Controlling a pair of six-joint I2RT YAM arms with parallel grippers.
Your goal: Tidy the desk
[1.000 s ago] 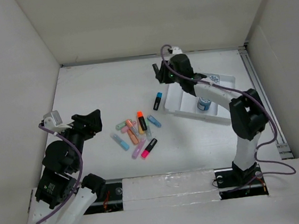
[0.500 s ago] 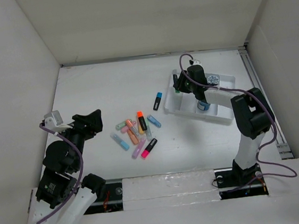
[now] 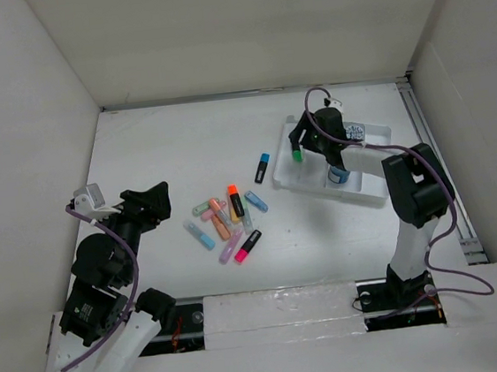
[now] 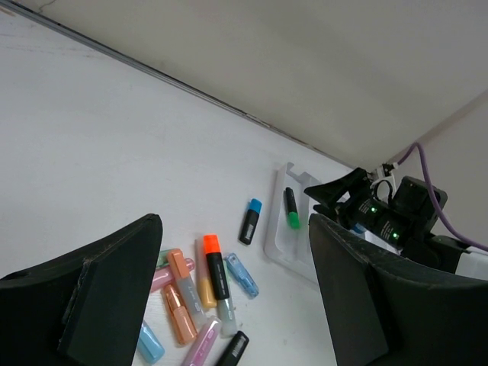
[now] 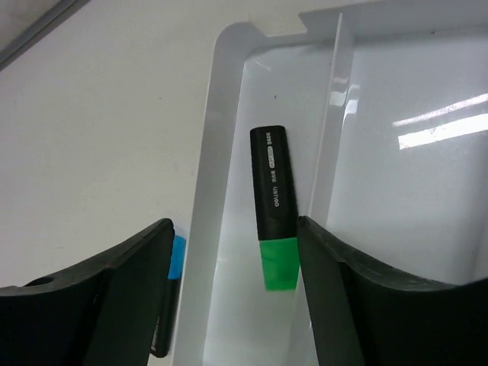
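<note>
The white desk (image 3: 165,150) holds a pile of several pastel and black highlighters (image 3: 225,220), also seen in the left wrist view (image 4: 194,293). A black marker with a blue cap (image 3: 263,168) lies alone left of the white compartment tray (image 3: 367,193). A black highlighter with a green cap (image 5: 274,213) lies in the tray's narrow left compartment (image 5: 229,320). My right gripper (image 5: 236,305) hovers open just above it, one finger on each side, holding nothing. My left gripper (image 3: 148,201) is open and empty, left of the pile and above the desk.
The tray also holds a small blue-and-white round item (image 3: 339,174) and another at its back edge (image 3: 356,130). White walls close in the desk on three sides. A metal rail (image 3: 434,162) runs along the right edge.
My right gripper moved right and nearer, from behind the tray's left corner to over its left compartment. The green-capped highlighter now lies in that compartment, free of the fingers. The left arm has not moved.
</note>
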